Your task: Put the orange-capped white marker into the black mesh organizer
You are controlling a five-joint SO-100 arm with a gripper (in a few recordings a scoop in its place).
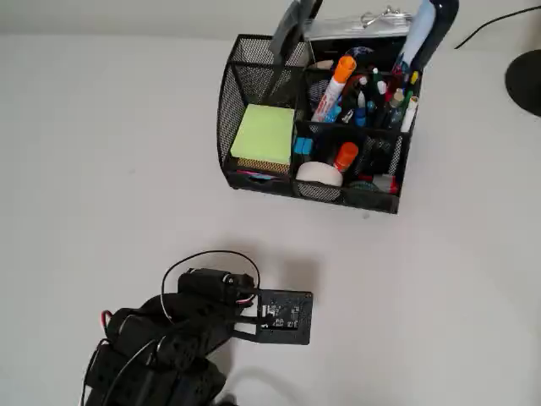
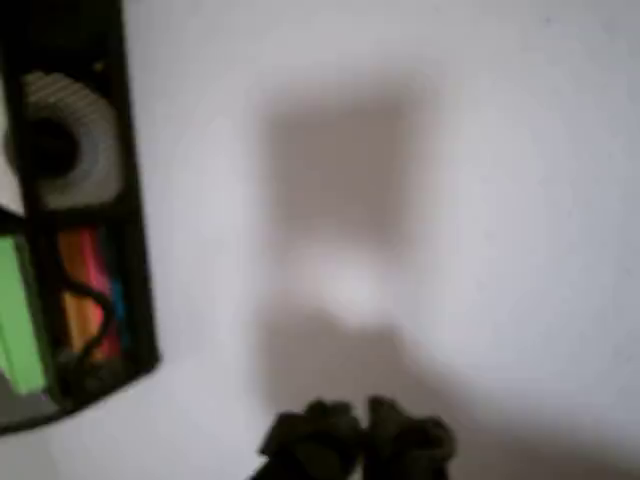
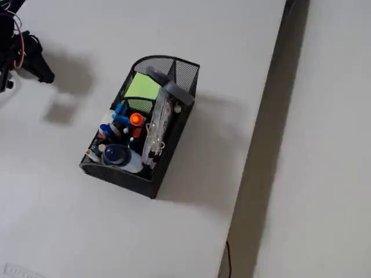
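Orange-capped white marker (image 1: 335, 86) standing tilted in a rear middle compartment of the black mesh organizer (image 1: 254, 76), cap uppermost, among other pens (image 1: 380, 97) — well apart from the gripper (image 2: 362, 432). In the overhead view, organizer near the table's (image 1: 101, 152) far edge, arm (image 1: 169, 334) at the near edge, fingers hidden beneath the wrist assembly. In the wrist view, dark blurred fingertips (image 2: 405, 432) low in frame, close together, holding nothing, over bare table; organizer corner cut off at left, tape roll (image 2: 70, 140) within. Green sticky notes (image 1: 264, 134) in the left compartment. In the fixed view, marker's orange cap (image 3: 136, 119) barely resolved; arm cropped at the top left corner.
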